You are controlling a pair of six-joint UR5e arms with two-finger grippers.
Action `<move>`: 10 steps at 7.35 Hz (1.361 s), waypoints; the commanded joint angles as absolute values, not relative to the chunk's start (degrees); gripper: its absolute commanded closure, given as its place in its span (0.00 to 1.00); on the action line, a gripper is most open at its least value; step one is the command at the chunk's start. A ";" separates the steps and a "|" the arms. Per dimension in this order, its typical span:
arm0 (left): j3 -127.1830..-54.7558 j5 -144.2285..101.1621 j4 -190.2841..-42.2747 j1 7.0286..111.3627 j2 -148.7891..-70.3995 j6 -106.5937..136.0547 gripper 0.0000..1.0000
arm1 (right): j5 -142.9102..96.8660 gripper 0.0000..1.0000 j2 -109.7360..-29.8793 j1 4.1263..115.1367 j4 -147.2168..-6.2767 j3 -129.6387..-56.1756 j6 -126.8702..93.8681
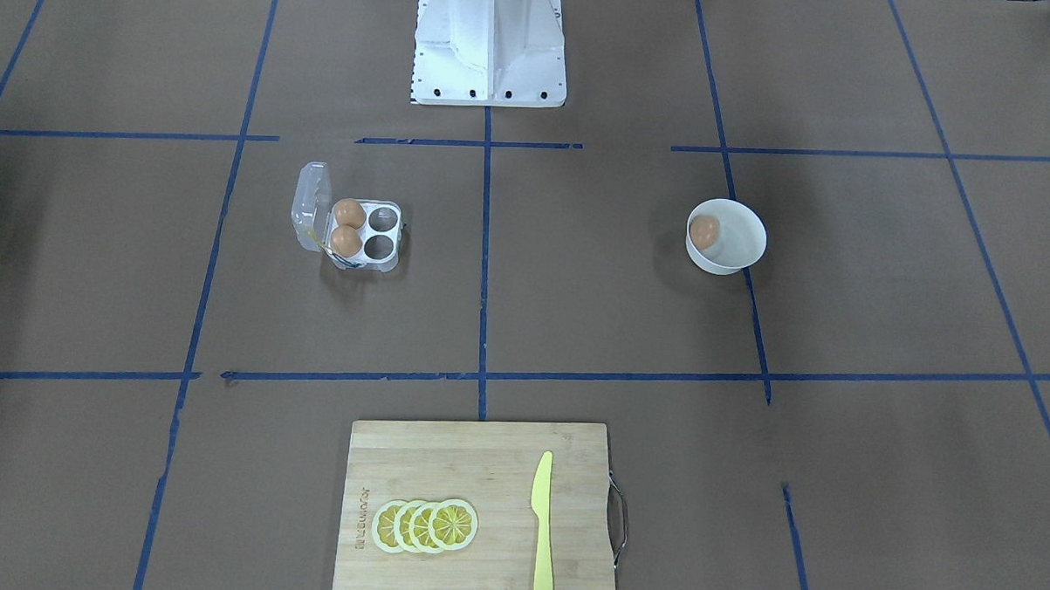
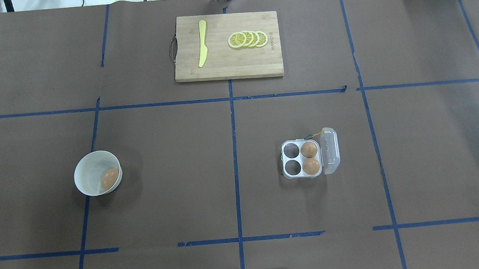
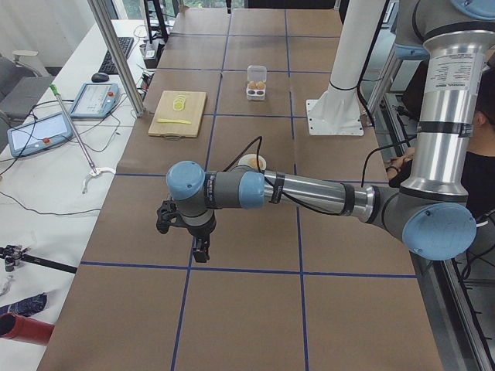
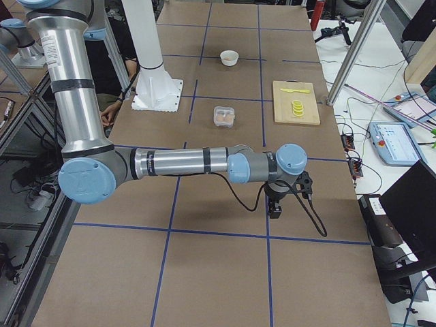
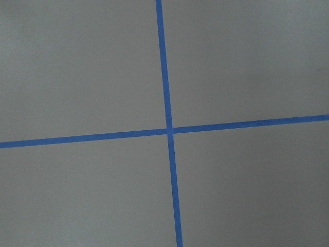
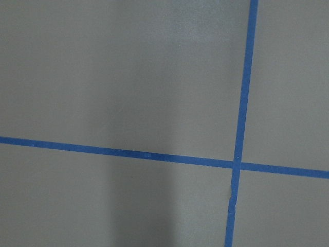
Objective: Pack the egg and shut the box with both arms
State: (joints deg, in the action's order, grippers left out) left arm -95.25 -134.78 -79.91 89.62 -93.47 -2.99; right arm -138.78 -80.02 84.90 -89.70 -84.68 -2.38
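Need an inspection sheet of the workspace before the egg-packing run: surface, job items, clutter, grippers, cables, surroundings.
Surface: brown paper table with a blue tape grid.
Job's things: box open, lid swung back; two eggs in the cells beside the lid, two cells empty; third egg in the white bowl.
Clutter: cutting board with yellow knife and lemon slices.
Grippers: left gripper and right gripper hang over bare table, apart from everything; open or shut cannot be told.
Cables: black cable loops off each wrist.
Surroundings: person behind the robot; tablets on a side bench.
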 commanded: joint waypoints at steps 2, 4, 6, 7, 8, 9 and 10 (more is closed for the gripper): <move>-95.89 -135.18 -80.42 88.51 -93.69 -4.57 0.00 | -139.22 0.00 -80.16 84.81 -89.74 -84.73 -2.37; -97.54 -135.17 -80.25 88.24 -93.34 -4.57 0.00 | -140.01 0.00 -80.42 84.73 -89.74 -84.73 -2.37; -97.38 -135.09 -80.59 88.16 -93.43 -4.48 0.00 | -140.01 0.00 -80.51 84.64 -89.74 -84.81 -2.37; -97.12 -135.17 -81.03 87.89 -93.34 -4.66 0.00 | -140.01 0.00 -80.51 84.64 -89.74 -84.73 -2.37; -97.29 -135.35 -81.47 87.02 -93.34 -4.75 0.00 | -139.92 0.00 -80.51 83.86 -89.74 -84.73 -2.29; -97.47 -136.83 -82.87 83.36 -93.60 -4.40 0.00 | -139.92 0.00 -80.51 83.50 -89.74 -84.81 -2.20; -97.47 -139.37 -86.62 76.88 -93.86 -4.05 0.00 | -140.01 0.00 -80.51 83.32 -89.74 -84.55 -2.11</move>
